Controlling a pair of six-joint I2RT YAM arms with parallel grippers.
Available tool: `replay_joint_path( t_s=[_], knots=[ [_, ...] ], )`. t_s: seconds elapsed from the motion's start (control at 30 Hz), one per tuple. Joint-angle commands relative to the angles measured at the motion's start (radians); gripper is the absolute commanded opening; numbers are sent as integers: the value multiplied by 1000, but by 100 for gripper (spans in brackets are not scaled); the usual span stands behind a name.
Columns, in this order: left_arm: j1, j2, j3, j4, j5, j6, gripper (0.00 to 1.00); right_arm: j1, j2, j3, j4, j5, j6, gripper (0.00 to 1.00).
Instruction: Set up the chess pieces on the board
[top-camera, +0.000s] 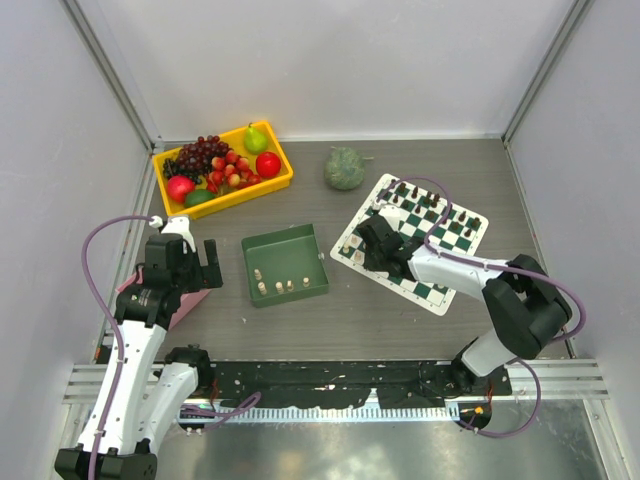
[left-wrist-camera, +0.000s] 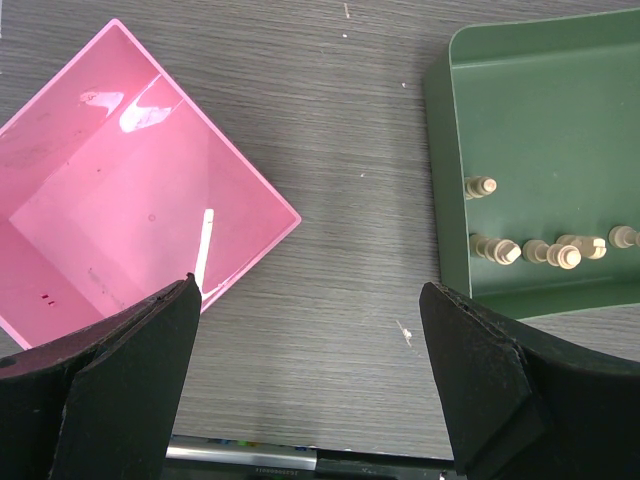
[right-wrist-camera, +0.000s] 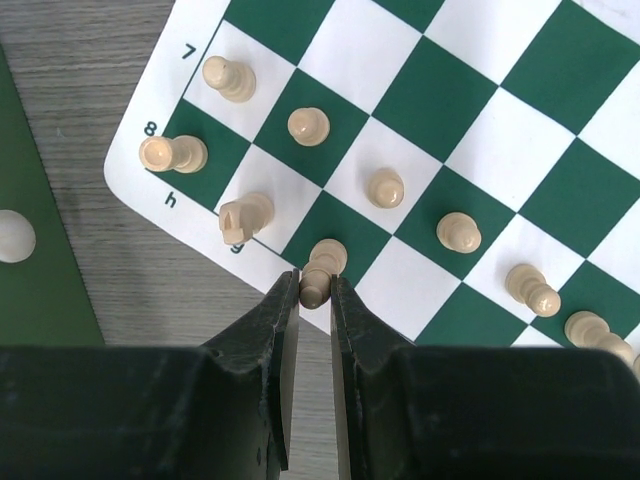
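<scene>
The green-and-white board (top-camera: 441, 296) lies at the right, and my right gripper (top-camera: 368, 240) hovers over its near-left corner. In the right wrist view the right gripper (right-wrist-camera: 314, 290) is shut on the top of a cream chess piece (right-wrist-camera: 322, 268), whose base sits on a green edge square of the board (right-wrist-camera: 440, 90). Several other cream pieces (right-wrist-camera: 308, 126) stand in two rows around it. More cream pieces (left-wrist-camera: 545, 250) lie in the green tray (left-wrist-camera: 530, 120). My left gripper (left-wrist-camera: 310, 340) is open and empty over bare table, between the pink tray and the green tray (top-camera: 285, 243).
A pink tray (left-wrist-camera: 110, 200) lies under the left gripper's left finger. A yellow bin (top-camera: 272, 184) of fruit sits at the back left, with a round green object (top-camera: 344, 168) beside it. Dark chess pieces (top-camera: 425, 195) line the board's far side.
</scene>
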Motion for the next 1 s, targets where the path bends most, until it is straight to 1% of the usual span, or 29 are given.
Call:
replay_joint_path(
  t_s=[0.0,0.2,0.3,0.83,0.97],
  knots=[
    [4,-8,31,10,-6,1,99,-9,19,25,52,17,1,9],
    [6,-2,33,12,-6,1,99,-12,28,14,75,11,6,9],
    [6,-1,33,12,-4,2,99,-14,34,12,73,14,3,11],
    [6,-1,31,12,-3,1,99,-15,-21,17,44,14,-34,32],
    [4,0,31,10,-1,1,99,-14,-30,32,24,20,-43,35]
  ],
)
